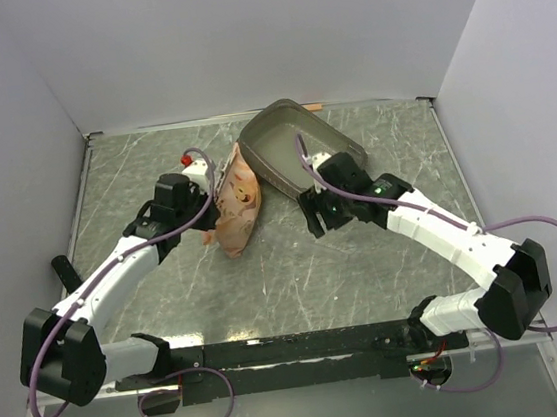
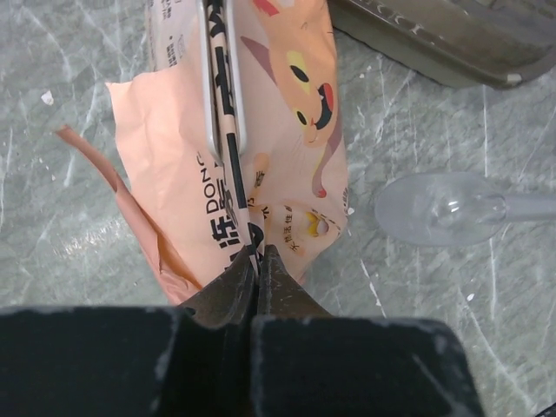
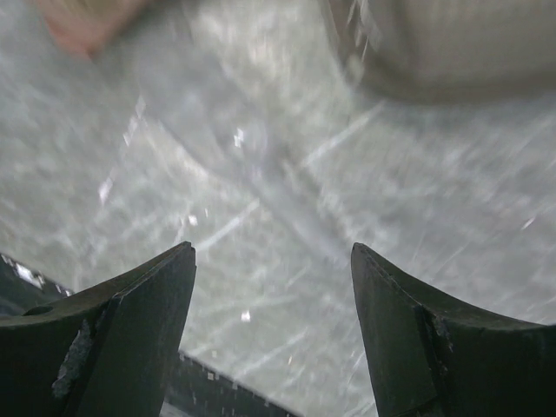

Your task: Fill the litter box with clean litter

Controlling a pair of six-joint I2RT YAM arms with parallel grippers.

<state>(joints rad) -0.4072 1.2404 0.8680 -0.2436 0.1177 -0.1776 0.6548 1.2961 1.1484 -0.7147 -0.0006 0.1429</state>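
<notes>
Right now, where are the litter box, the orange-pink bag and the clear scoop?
litter box [image 1: 272, 135]: top view, inner floor.
orange-pink bag [image 2: 295, 130]: left wrist view, printed front.
clear scoop [image 2: 430, 208]: left wrist view, bowl.

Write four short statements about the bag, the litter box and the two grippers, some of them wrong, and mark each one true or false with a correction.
1. The left gripper is shut on the edge of the orange-pink bag. True.
2. The right gripper grips the rim of the litter box. False: its jaws stand open over the table, with nothing between them.
3. The orange-pink bag lies inside the litter box. False: it is on the table, outside the box, to its left in the top view.
4. A clear scoop lies on the table beside the bag. True.
</notes>
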